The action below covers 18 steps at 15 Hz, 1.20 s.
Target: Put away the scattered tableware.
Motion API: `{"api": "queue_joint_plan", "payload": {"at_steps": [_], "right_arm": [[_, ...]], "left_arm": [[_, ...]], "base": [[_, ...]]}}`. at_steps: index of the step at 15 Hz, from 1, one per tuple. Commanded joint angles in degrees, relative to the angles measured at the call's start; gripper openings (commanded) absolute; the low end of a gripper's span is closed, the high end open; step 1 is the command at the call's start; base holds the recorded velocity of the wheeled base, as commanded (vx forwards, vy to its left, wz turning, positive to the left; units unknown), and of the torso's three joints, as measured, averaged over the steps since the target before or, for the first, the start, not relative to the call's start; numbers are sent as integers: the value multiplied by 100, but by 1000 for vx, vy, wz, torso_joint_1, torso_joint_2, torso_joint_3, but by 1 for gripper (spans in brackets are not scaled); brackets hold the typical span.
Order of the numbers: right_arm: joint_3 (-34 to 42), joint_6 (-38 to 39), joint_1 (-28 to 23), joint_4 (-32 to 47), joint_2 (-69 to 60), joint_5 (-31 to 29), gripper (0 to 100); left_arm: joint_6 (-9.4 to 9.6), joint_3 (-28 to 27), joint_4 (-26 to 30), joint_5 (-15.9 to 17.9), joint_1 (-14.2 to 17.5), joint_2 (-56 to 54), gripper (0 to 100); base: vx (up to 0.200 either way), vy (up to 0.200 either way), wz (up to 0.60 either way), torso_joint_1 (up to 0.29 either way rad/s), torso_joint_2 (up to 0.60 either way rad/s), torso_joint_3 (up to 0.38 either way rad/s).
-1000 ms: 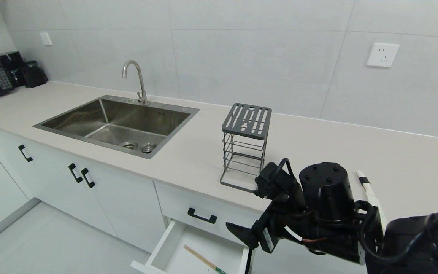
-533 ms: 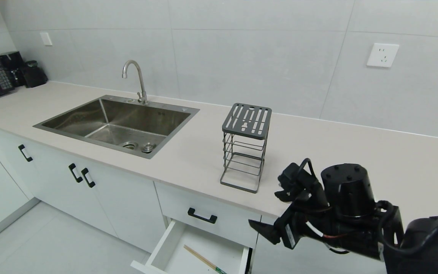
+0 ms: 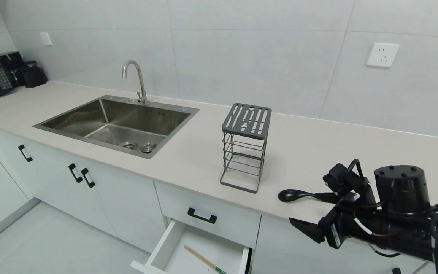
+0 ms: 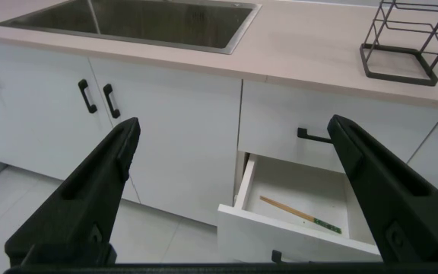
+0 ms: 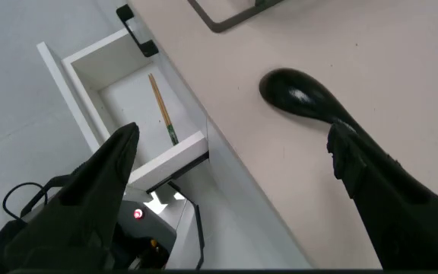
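Biggest thing here is the long pale counter (image 3: 318,152), running along the tiled wall. The steel sink (image 3: 143,116) is sunk into its left part, with a curved faucet (image 3: 137,80) behind it. Under the counter are white cabinets (image 3: 51,179) with black handles, and one drawer (image 3: 219,247) is pulled out below the middle stretch.

On the counter, right of the sink, there's a dark wire rack (image 3: 246,146) standing upright, well apart from the sink.

The right gripper (image 5: 234,133) is over the counter's front edge, right of the rack, with its jaws spread wide and nothing in them. The left gripper (image 4: 234,125) hangs out in front of the cabinets, facing the open drawer, with its jaws also wide apart and empty.

The black spoon (image 3: 293,195) lies flat on the counter near the front edge, between the rack and the right gripper. Its bowl points toward the rack, and its handle runs in by one of the right gripper's fingers; can't tell if they're touching.

Smallest bit: a pair of wooden chopsticks (image 3: 203,260) lying slantwise on the drawer floor.
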State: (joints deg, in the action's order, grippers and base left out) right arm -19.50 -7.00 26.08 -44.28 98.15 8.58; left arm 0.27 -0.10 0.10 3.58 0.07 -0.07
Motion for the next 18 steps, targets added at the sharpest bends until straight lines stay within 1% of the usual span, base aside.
{"api": "queue_joint_plan", "payload": {"at_steps": [1, 4, 8, 10, 18], "right_arm": [[34, -12, -85, 7, -173, -6, 100], [-1, -276, -217, 59, 91, -6, 100], [-379, -566, -507, 59, 539, -6, 100], [-379, -750, -630, 68, 662, 3, 100], [-546, -759, -1061, 59, 1233, 29, 100]], "left_arm": [[0, 1, -1, 2, 1, 7, 100], [0, 1, -1, 2, -7, 7, 100], [0, 1, -1, 2, -7, 7, 100], [0, 1, -1, 2, 1, 7, 100], [0, 1, -1, 2, 1, 7, 100]], "base": [[0, 0, 0, 0, 0, 0], [0, 0, 0, 0, 0, 0], [0, 0, 0, 0, 0, 0], [0, 0, 0, 0, 0, 0], [0, 0, 0, 0, 0, 0]]}}
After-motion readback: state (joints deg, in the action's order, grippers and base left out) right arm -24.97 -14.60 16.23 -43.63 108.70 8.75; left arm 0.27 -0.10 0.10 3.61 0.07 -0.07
